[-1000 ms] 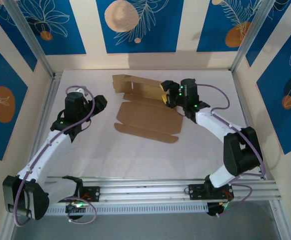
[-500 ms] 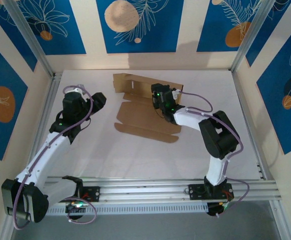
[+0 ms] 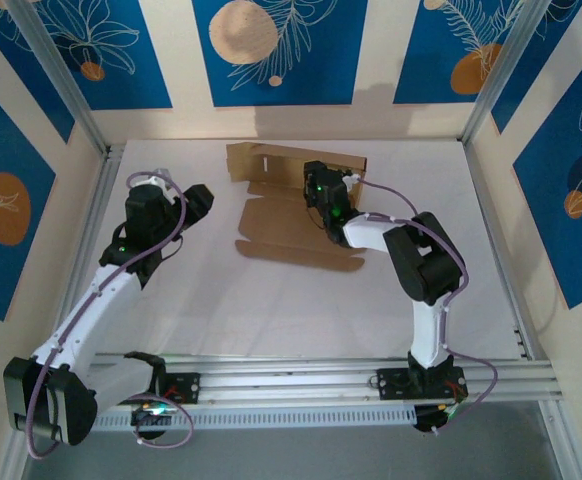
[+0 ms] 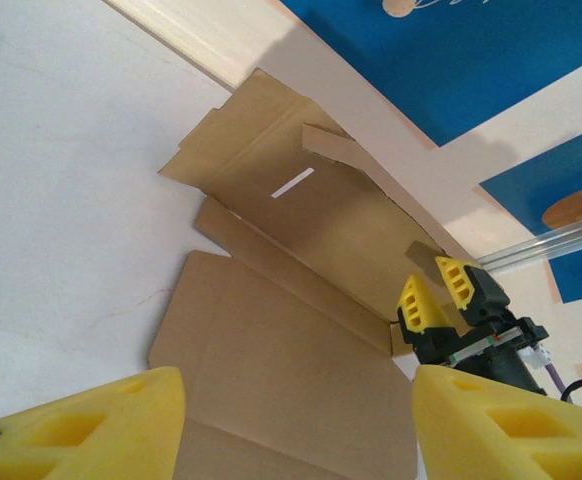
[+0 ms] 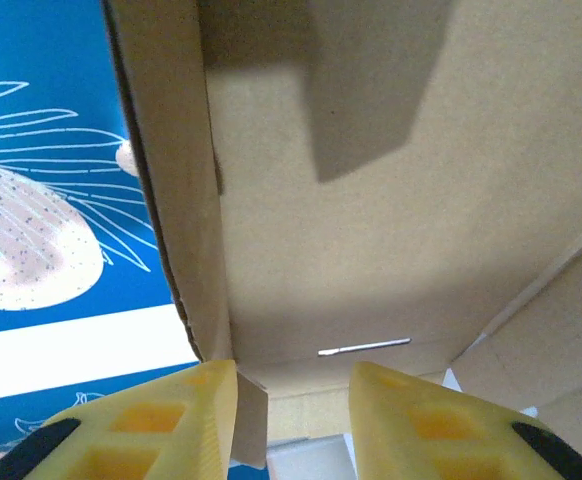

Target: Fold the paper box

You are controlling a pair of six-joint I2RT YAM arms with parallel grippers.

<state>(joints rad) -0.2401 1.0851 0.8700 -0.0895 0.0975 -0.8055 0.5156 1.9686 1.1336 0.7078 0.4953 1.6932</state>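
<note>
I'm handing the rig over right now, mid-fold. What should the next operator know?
Left gripper: jaws open, empty, hovering left of the paper box.
Right gripper: near the middle of the raised far panel, jaws narrow at its edge; grip not confirmed.
Paper box: far centre of the table, near panel flat, far panel tilted up.
Done: far panel partly raised.
Left: side flaps, tabs, closing the lid.

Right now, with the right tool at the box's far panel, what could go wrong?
1. The right tool is open with a cardboard edge beside one finger, not centred; closing could miss or crease it.
2. The left tool hangs open beside the paper box, touching nothing, so a pull may drag the whole unpinned sheet.
</note>
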